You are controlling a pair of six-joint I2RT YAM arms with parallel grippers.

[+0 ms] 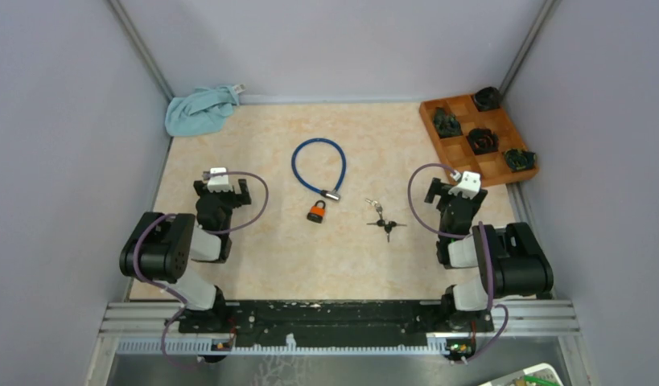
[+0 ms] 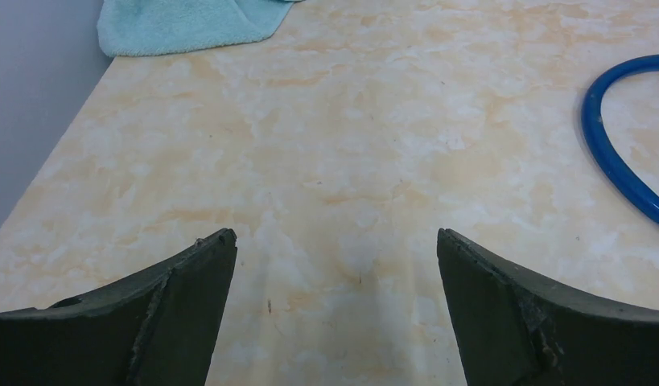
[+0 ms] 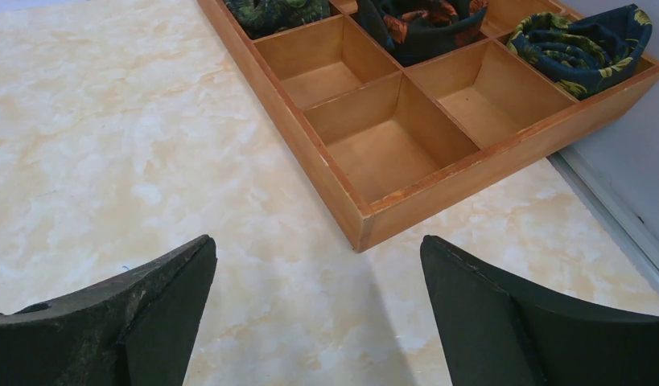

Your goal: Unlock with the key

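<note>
From above, the orange padlock (image 1: 316, 211) lies mid-bench, closed, apart from a blue cable loop (image 1: 319, 163) with its own silver lock that runs away toward the far wall. The bunch of keys (image 1: 384, 217) lies just to its right, apart from it and nearer the right arm (image 1: 461, 215) than the left arm (image 1: 209, 211). Both arms are drawn back near their bases and carry nothing. A teal cloth (image 1: 200, 109) sits in the far left corner, and a wooden compartment tray (image 1: 515, 177) in the far right.

The left wrist view shows its jaws spread wide over the bare bench (image 2: 310, 145), with only an arc of the cable at the right edge. The padlock is out of frame.

The right wrist view shows its jaws equally wide, facing the tray's near corner. The keys are not in this frame.

The work looks unstarted. The right arm would probably best swing inward for the keys, pinching one key by its head so the blade stays free. The left arm could pin the padlock body, keyway facing the key. The thin keys lie flat, so a low, square approach seems wise.
</note>
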